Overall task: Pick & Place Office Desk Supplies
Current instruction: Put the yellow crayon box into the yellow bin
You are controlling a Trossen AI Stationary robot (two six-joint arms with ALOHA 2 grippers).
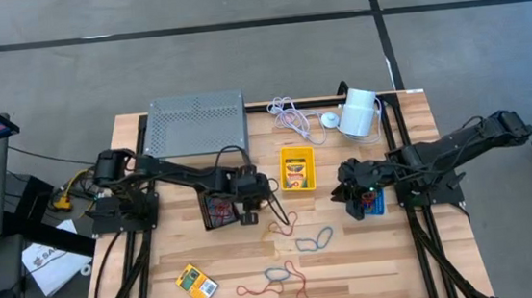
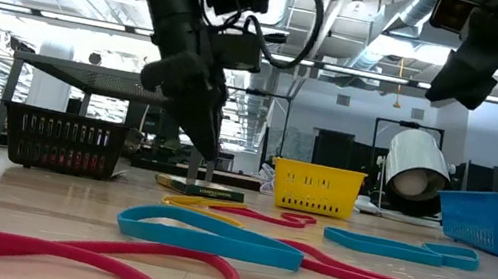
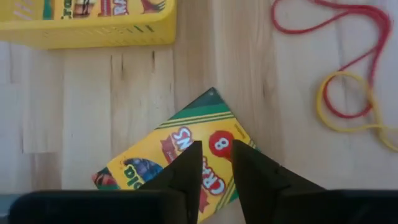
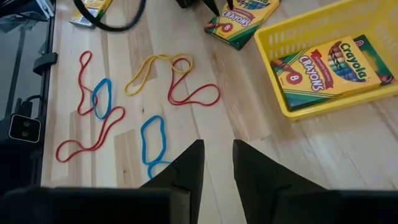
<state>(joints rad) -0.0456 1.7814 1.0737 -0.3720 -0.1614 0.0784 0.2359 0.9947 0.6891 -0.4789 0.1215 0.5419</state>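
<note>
Left gripper (image 1: 250, 214) is low over the middle of the worktop (image 1: 406, 262), just to the right of the black bin (image 1: 215, 211). Its tip is just above a loose Crayola crayon box (image 3: 186, 124) that lies flat and askew on the wood. I am neither clenched on this box nor touching it. Right gripper (image 4: 216, 146) hangs raised toward the right edge of the worktop, above the blue bin (image 1: 375, 204). Its fingers (image 4: 186, 165) are narrowly parted with bare wood showing between them, and nothing is grasped. The yellow bin (image 1: 299, 190) sits between my two grippers, nearer the back edge, with a second crayon box (image 4: 329, 65) lying flat inside it, label up. A third crayon box (image 1: 197, 284) lies by itself near the front-left corner. Rubber bands are spread over the front half of the worktop. A yellow loop (image 3: 348, 106) is overlapped by a red loop (image 3: 336, 25) close beside the loose box under my left gripper. One blue loop (image 1: 314, 239) lies further toward the front. Another blue loop (image 1: 277, 273) crosses a long red band (image 1: 288, 288) close to the front edge. At the back edge are the grey perforated stand (image 1: 193, 123), a white cable (image 1: 287, 113) and a white cylinder (image 1: 359, 112).
</note>
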